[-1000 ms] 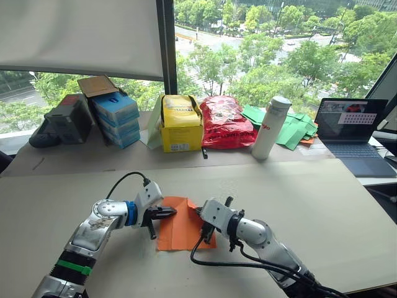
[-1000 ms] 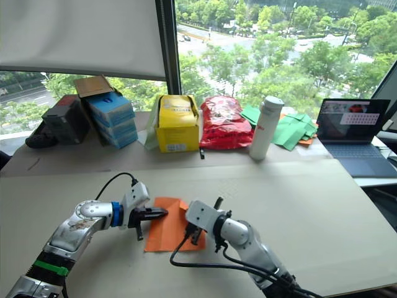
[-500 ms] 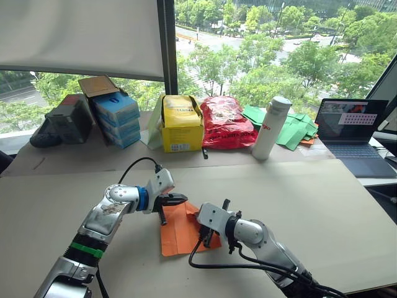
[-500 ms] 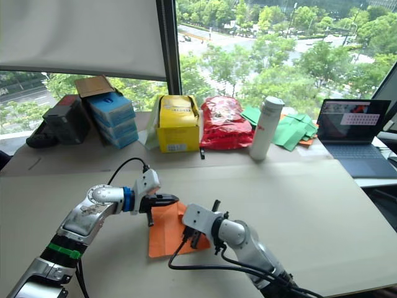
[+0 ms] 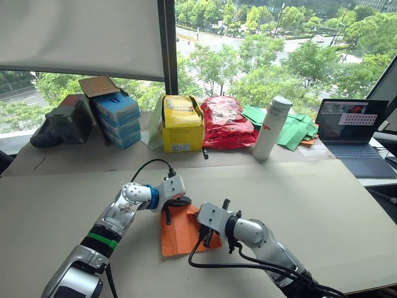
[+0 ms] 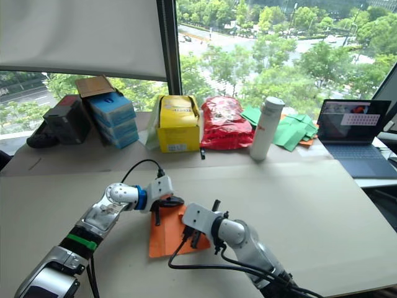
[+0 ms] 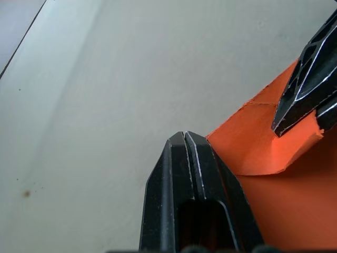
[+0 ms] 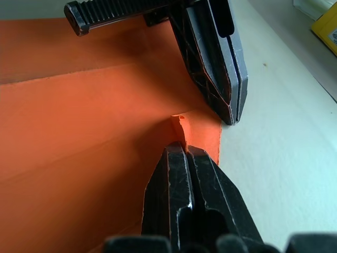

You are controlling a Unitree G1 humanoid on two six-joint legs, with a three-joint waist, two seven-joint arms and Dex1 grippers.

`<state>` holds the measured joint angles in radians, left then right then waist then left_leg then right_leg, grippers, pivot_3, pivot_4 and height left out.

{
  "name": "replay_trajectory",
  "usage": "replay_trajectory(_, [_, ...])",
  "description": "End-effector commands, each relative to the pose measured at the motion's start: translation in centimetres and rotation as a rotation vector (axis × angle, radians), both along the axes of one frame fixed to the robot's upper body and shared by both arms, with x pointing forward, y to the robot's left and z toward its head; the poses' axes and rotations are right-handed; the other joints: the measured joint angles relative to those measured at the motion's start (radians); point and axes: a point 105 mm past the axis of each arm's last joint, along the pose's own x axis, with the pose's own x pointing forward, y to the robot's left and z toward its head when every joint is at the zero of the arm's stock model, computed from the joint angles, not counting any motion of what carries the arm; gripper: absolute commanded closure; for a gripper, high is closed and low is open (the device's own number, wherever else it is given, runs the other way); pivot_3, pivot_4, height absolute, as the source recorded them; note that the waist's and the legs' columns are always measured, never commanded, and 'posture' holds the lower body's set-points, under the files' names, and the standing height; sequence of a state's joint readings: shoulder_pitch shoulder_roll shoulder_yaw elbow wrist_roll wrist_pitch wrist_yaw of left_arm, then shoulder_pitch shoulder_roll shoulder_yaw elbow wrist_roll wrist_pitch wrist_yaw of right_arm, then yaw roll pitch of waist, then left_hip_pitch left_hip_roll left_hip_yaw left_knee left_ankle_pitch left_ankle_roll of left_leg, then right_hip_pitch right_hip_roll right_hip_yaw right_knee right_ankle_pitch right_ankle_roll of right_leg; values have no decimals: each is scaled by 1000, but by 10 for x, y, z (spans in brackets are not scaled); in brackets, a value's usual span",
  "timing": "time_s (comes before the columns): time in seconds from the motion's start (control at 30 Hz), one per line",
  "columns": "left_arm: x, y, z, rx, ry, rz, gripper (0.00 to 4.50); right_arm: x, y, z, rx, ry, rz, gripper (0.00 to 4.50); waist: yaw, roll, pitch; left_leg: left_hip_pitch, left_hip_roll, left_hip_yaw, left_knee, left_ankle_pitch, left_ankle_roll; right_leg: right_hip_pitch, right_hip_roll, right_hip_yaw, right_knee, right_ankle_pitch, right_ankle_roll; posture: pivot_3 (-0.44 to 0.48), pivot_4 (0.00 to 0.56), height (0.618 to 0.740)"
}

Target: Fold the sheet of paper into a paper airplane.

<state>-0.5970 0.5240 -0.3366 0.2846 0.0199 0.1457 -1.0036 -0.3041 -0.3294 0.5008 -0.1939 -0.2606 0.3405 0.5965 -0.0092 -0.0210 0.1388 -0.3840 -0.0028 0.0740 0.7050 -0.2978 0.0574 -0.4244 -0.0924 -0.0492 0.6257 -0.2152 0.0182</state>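
The orange sheet of paper (image 5: 178,234) lies flat on the tan table between my two arms, with lengthwise creases showing in the right wrist view. My left gripper (image 7: 185,135) is shut, its tip set down at the sheet's far corner (image 8: 210,138). Coming in from the right, my right gripper (image 8: 181,149) is shut on a small raised flap (image 7: 274,153) of that same corner. The two tips sit almost touching. In the left eye view the left gripper (image 5: 185,202) is at the sheet's far edge.
Along the back of the table stand stacked blue boxes (image 5: 116,118), a yellow box (image 5: 182,124), a red bag (image 5: 225,122), a white bottle (image 5: 271,127), green folded papers (image 5: 293,129) and a laptop (image 5: 353,127). Cables trail from both wrists.
My left gripper has travelled right and away along the sheet to its far corner, beside the right gripper. The sheet has slid slightly right. The right arm has barely moved.
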Motion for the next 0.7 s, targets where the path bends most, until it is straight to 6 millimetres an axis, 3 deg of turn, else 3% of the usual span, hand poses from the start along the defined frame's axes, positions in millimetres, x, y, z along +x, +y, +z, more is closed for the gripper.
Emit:
replay_trajectory(0.03, [-3,6,-16,90,14,-13,4500,1,-1,3,-18,-7,1,4469,1,0,0,0,0,0,0,0,0,0,0,0,0,0,0,0,150,740])
replay_trajectory(0.13, [-4,7,-18,100,15,-20,4500,3,-2,3,-19,4,-11,4469,1,0,0,1,0,0,0,0,0,1,0,0,0,0,0,0,150,740])
replay_trajectory(0.27, [-5,8,-20,104,17,-19,4500,5,-2,12,32,17,-22,3266,1,0,0,1,0,0,0,0,0,1,0,0,0,0,0,0,150,740])
replay_trajectory(0.4, [-5,8,-21,101,19,-18,4500,6,-4,39,192,95,-26,1888,1,0,0,1,0,0,0,0,1,1,0,0,0,0,0,0,150,740])
replay_trajectory(0.5, [-5,8,-20,101,17,-17,4500,13,-10,64,319,158,-50,1888,0,0,0,1,0,0,1,-1,2,1,0,0,1,0,0,0,150,740])
replay_trajectory(0.67, [-5,6,-20,99,14,-20,4500,23,-14,68,380,242,-97,1888,1,0,0,1,0,-1,1,-3,5,1,0,0,1,0,0,0,150,740])
replay_trajectory(0.7, [-5,6,-20,98,13,-21,4500,23,-13,66,372,247,-94,2407,1,0,0,1,0,0,1,-3,5,1,0,0,2,0,0,0,150,740])
